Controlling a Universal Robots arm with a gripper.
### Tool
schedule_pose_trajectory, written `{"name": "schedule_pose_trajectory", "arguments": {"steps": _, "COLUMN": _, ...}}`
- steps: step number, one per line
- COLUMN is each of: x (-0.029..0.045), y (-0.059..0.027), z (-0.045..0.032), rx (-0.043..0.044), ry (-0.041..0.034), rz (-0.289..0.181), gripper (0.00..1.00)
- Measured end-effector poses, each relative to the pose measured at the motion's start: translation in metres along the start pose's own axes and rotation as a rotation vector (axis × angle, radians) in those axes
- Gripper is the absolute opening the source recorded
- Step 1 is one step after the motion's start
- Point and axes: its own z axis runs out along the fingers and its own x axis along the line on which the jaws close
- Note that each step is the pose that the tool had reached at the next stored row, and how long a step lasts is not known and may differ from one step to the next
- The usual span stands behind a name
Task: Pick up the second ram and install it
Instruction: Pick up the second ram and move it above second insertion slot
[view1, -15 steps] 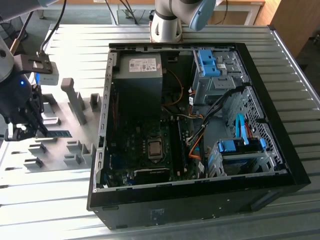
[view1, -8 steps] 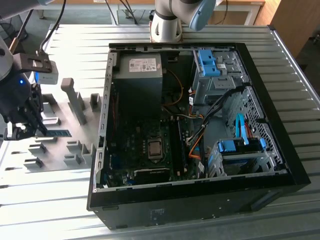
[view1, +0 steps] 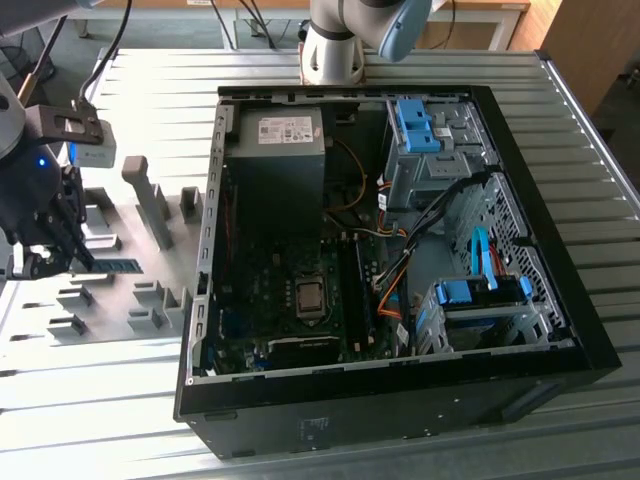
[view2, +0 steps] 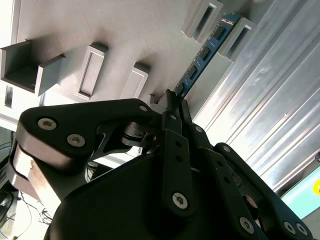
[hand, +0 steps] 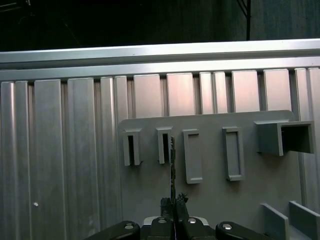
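Observation:
The second ram (view1: 122, 265) is a thin blue board with dark chips, lying level over the grey holder plate (view1: 150, 315) on the exterior view's left. My gripper (view1: 82, 261) is shut on one end of it. In the second wrist view the fingertips (view2: 172, 102) pinch the ram (view2: 202, 55), whose far end lies between two raised slot blocks (view2: 240, 35). The first wrist view shows the ram (hand: 172, 162) edge-on, running from the gripper (hand: 173, 202) across the plate (hand: 210, 195). Whether it still rests on the plate is unclear.
An open black computer case (view1: 200, 300) lies at the table's middle, with the motherboard's processor socket (view1: 310, 297), dark memory slots (view1: 355, 290), a power supply (view1: 280, 140) and blue drive-bay clips (view1: 415, 120). The arm's base (view1: 335, 50) stands behind it. The table (view1: 100, 420) is ribbed metal.

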Motion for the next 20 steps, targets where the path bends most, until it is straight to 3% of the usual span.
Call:
{"name": "schedule_pose_trajectory", "arguments": {"steps": 4, "x": 0.0000, "y": 0.0000, "z": 0.0000, "rx": 0.0000, "ry": -0.0001, "rz": 0.000, "gripper": 0.14}}
{"name": "schedule_pose_trajectory", "arguments": {"steps": 8, "x": 0.0000, "y": 0.0000, "z": 0.0001, "rx": -0.0014, "ry": 0.0013, "rz": -0.053, "gripper": 0.14}}
{"name": "schedule_pose_trajectory", "arguments": {"steps": 12, "x": 0.0000, "y": 0.0000, "z": -0.0001, "rx": -0.0017, "ry": 0.0020, "rz": -0.058, "gripper": 0.14}}
{"name": "schedule_pose_trajectory", "arguments": {"steps": 20, "x": -0.0003, "y": 0.0003, "z": -0.0100, "rx": -0.0015, "ry": 0.0020, "rz": -0.058, "gripper": 0.14}}
